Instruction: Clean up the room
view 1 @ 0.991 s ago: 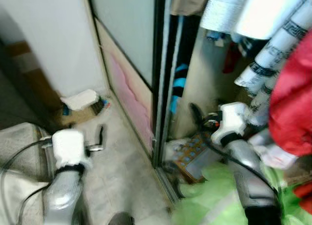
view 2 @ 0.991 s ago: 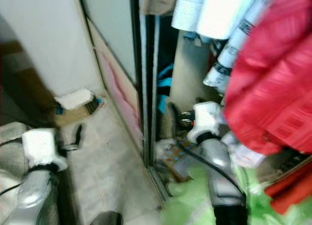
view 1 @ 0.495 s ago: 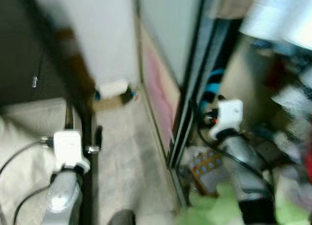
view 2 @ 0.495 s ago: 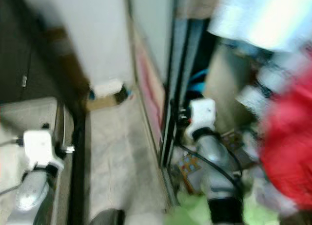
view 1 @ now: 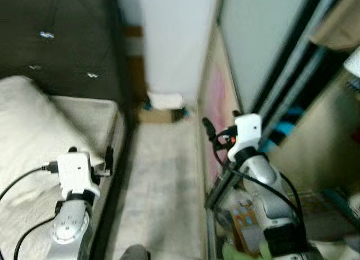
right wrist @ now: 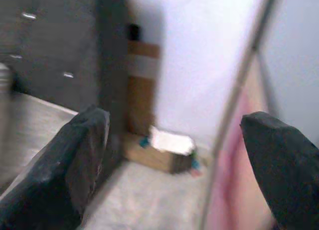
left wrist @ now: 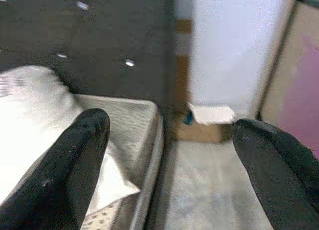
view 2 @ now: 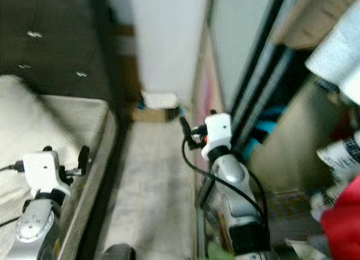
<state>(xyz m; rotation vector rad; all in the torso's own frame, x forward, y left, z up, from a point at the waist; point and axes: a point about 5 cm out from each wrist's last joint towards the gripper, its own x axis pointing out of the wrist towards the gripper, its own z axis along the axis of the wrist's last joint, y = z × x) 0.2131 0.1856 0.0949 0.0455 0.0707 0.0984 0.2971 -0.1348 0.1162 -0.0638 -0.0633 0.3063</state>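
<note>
At the far end of a narrow floor aisle (view 1: 163,175) a low cardboard box (view 1: 166,105) with a white item on top stands against the white wall; the wrist views also catch this box (left wrist: 212,120) (right wrist: 164,150). My left gripper (view 1: 107,158) hovers over the bed's edge, open, with nothing between its fingers (left wrist: 75,160). Beside the wardrobe door track, my right gripper (view 1: 208,128) is held out at mid height, open and empty, its fingers (right wrist: 79,155) spread wide. All views are blurred.
A bed (view 1: 34,119) with pale bedding and a dark tufted headboard (view 1: 56,35) lies on the left. A sliding wardrobe door (view 1: 264,40) runs along the right. Colourful clutter (view 1: 247,226) sits in the open wardrobe's bottom, and a red garment (view 2: 343,220) hangs there.
The camera has swung left: the bed and headboard have come into view, and the hanging clothes have slid off to the right. Both grippers stay open.
</note>
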